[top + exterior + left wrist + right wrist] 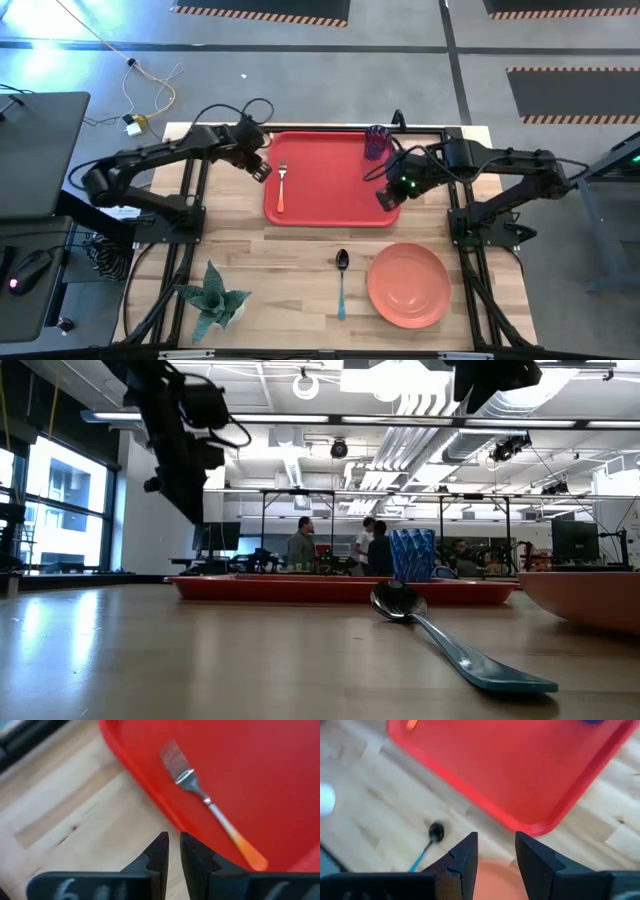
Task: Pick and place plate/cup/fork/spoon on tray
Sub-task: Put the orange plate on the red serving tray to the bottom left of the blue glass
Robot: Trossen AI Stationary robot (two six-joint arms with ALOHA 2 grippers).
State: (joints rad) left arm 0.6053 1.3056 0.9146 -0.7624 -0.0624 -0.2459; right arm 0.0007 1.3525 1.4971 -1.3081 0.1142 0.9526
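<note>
The red tray (330,205) lies at the table's far middle. The orange-handled fork (282,186) lies flat on the tray's left part and also shows in the left wrist view (210,805). The dark blue cup (376,143) stands upright in the tray's far right corner. The blue-handled spoon (342,282) and the salmon-pink plate (408,285) lie on the table near the front edge. My left gripper (262,168) hovers over the tray's left rim, shut and empty (173,851). My right gripper (388,197) hovers over the tray's near right corner, open and empty (496,851).
A green artificial plant (213,300) sits at the table's near left. Bare wood lies between the tray and the spoon. In the low view the spoon (450,640) lies in front of the tray (340,588), and people stand in the room behind.
</note>
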